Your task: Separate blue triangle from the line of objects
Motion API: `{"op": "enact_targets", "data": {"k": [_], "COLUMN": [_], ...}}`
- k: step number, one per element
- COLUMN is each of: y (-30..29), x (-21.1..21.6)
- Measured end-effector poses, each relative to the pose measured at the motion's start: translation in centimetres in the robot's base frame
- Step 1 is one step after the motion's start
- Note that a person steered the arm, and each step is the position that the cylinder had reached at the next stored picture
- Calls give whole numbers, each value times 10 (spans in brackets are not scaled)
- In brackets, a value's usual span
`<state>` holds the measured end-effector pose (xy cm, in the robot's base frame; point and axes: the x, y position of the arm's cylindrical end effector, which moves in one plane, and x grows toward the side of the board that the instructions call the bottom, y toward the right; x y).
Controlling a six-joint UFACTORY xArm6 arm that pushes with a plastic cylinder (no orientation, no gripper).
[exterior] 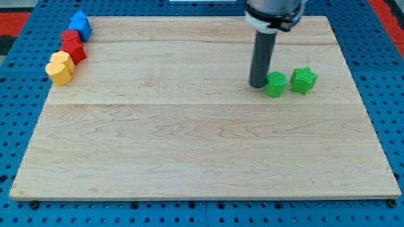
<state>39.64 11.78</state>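
Note:
A blue triangle block (80, 24) lies at the view's top left corner of the wooden board (202, 145). It heads a short slanted line: a blue cube touches it below, then two red blocks, a yellow hexagon and a yellow heart-shaped block (60, 68). My tip (257, 84) is far off at the view's right, touching the left side of a green round block (275, 84). A green star block (303, 81) lies just to the right of that one.
The board lies on a blue pegboard table (385, 94) with red areas at the view's top corners. The line of blocks sits close to the board's left edge.

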Motion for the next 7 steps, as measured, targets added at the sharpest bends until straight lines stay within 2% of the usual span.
{"op": "enact_targets", "data": {"k": [1, 2, 4, 5, 6, 7], "y": [20, -35, -185, -264, -356, -418], "x": [0, 4, 8, 27, 30, 32]}}
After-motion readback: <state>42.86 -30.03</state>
